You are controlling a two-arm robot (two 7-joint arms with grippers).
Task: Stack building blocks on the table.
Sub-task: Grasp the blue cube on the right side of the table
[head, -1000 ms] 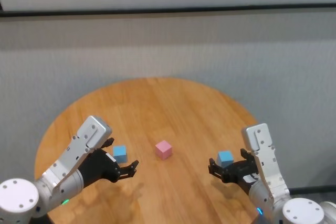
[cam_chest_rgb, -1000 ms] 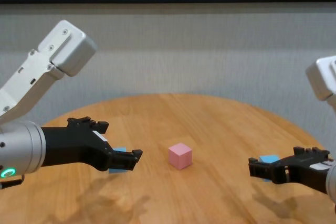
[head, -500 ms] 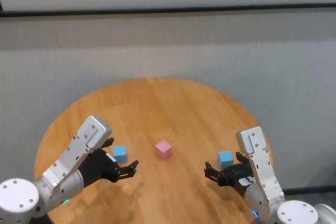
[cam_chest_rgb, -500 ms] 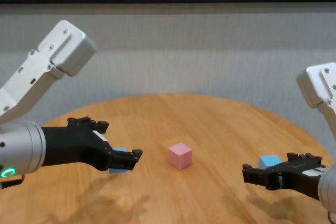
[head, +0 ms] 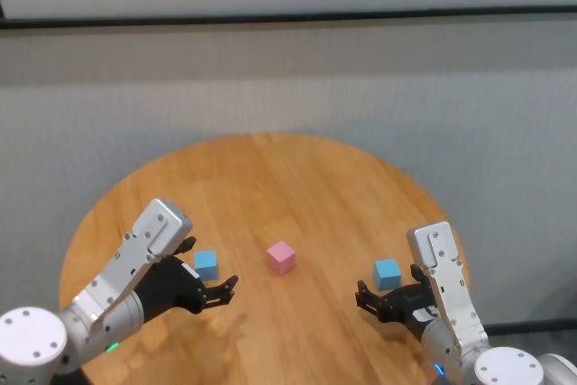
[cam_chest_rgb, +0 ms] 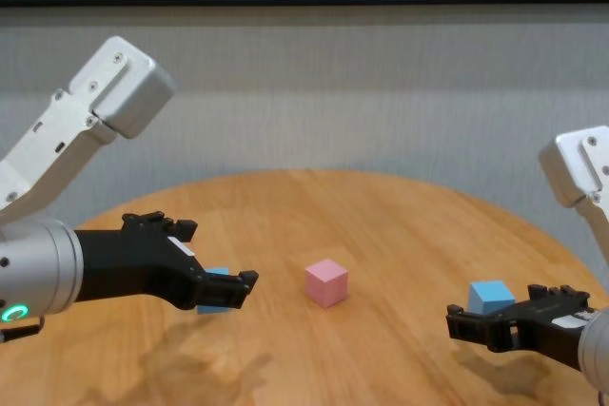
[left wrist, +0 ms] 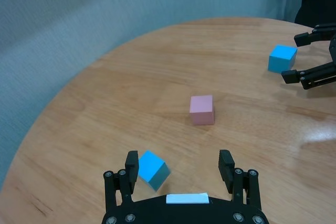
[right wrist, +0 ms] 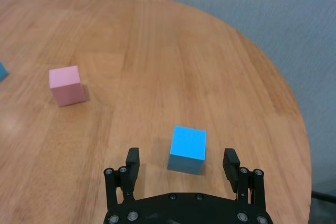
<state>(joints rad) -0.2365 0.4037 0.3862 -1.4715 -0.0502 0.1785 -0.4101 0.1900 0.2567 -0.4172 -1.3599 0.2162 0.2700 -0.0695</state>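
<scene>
- The three blocks lie apart on the counter (head: 270, 178), none stacked: the pink block (head: 281, 257) near the middle, the left blue block (head: 206, 264) toward the robot's left, the right blue block (head: 387, 272) toward its right.
- The right gripper (right wrist: 184, 174) hovers just in front of the right blue block with its fingers (right wrist: 132, 169) spread wide and holding nothing. The block sits a little off-centre between them and slightly turned, so closing as it stands could catch a corner and twist or push the block away.
- The left gripper (left wrist: 180, 170) has its fingers (left wrist: 226, 165) wide apart and empty too. The left blue block lies close by one finger and skewed to it, so a descent from here would likely land that finger on the block and knock it across the counter.
- Both arms face the middle; if both reach for the pink block together, they could collide.
- The cubes are small, so a tilted grasp would probably give an off-centre placement and a toppled stack.
</scene>
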